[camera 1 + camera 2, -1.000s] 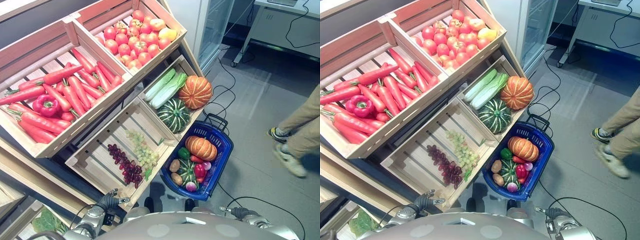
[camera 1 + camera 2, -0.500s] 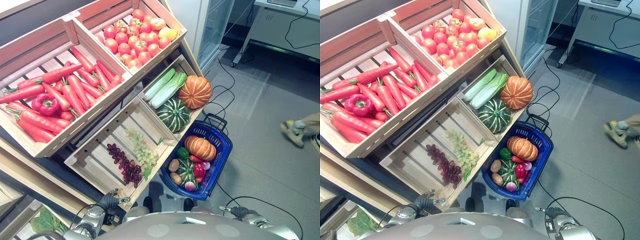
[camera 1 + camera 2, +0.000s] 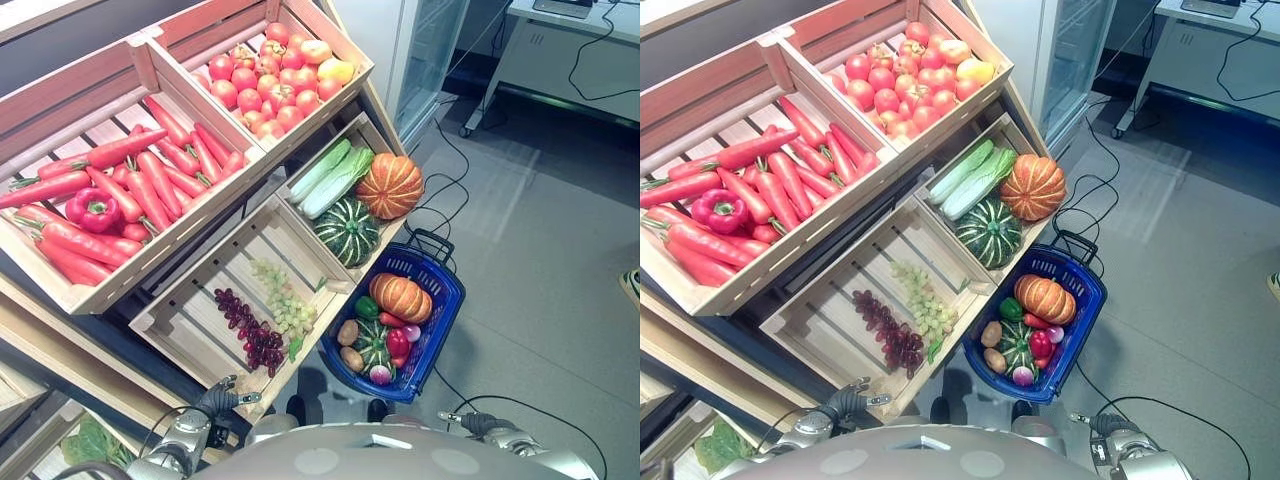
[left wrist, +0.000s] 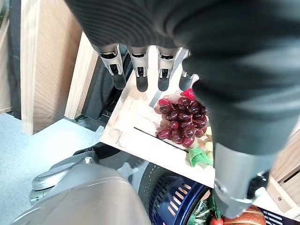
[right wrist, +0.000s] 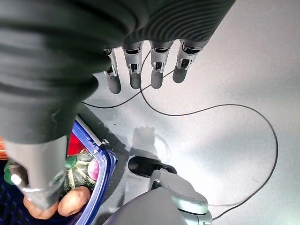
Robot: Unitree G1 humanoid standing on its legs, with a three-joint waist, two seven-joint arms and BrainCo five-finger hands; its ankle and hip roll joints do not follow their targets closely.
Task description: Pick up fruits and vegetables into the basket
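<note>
A white desk (image 3: 575,40) on castors stands beside a glass-doored cabinet (image 3: 425,50) on grey floor (image 3: 540,230).

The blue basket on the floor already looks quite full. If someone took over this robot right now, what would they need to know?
Left hand: open, holding nothing, hanging above the dark grapes.
Right hand: open, holding nothing, hanging over the floor beside the basket.
Done: the basket holds an orange pumpkin, a small striped squash, potatoes, peppers and a radish.
Left: grapes, the big pumpkin, green squash, cabbage, carrots and tomatoes lie in the crates.
</note>
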